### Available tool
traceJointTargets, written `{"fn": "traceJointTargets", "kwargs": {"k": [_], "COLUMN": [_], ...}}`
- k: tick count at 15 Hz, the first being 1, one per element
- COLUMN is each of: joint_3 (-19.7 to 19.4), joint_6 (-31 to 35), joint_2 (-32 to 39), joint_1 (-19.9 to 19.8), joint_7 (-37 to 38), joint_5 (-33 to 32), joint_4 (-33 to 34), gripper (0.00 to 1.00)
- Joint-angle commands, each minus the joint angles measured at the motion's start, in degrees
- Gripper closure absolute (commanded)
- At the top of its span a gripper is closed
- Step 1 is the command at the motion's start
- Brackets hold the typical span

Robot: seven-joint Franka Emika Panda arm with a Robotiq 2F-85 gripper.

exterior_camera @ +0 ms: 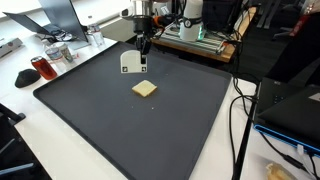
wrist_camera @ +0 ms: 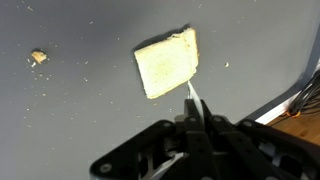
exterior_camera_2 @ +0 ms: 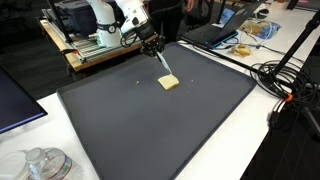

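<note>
A pale slice of bread [wrist_camera: 168, 62] lies flat on the black mat [exterior_camera: 110, 130], seen in both exterior views [exterior_camera: 144, 89] [exterior_camera_2: 168, 82]. My gripper [wrist_camera: 194, 118] is shut on a thin white blade-like tool [wrist_camera: 191, 98], which points down toward the slice's edge on the gripper's side. The tool looks like a narrow white strip [exterior_camera_2: 161, 65] in one exterior view and a broad white plate [exterior_camera: 130, 63] in another. The gripper [exterior_camera: 143, 45] [exterior_camera_2: 152, 45] hangs just above and behind the bread. Whether the tool's tip touches the bread is unclear.
A crumb [wrist_camera: 38, 57] lies on the mat beside the slice. A wooden bench with equipment [exterior_camera_2: 95, 45] stands behind the arm. Cables [exterior_camera_2: 285, 85] run along one side of the mat, and a red drink can [exterior_camera: 40, 68] and jars [exterior_camera_2: 40, 165] stand off it.
</note>
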Motion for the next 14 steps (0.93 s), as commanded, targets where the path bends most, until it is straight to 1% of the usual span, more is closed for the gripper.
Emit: {"fn": "traceJointTargets", "kwargs": {"k": [1,4,8,11,14], "joint_3": [2.7,4.7,5.9,4.6,1.2], "joint_6": [5.0,10.2,14.0,14.8,13.3], "joint_2": [-2.1,-0.9,1.0,2.3,3.1], "joint_1": [3.1,6.0,9.2,11.0,12.9], "joint_7": [0.6,3.5,9.0,14.0,19.7], "joint_5": [0.3,-2.6,-8.7,-15.9,-25.2], "joint_4": [-1.8,-2.2,-3.2,-4.1,-5.2], "gripper": [0.99,0.99,0.99,0.99,0.99]}}
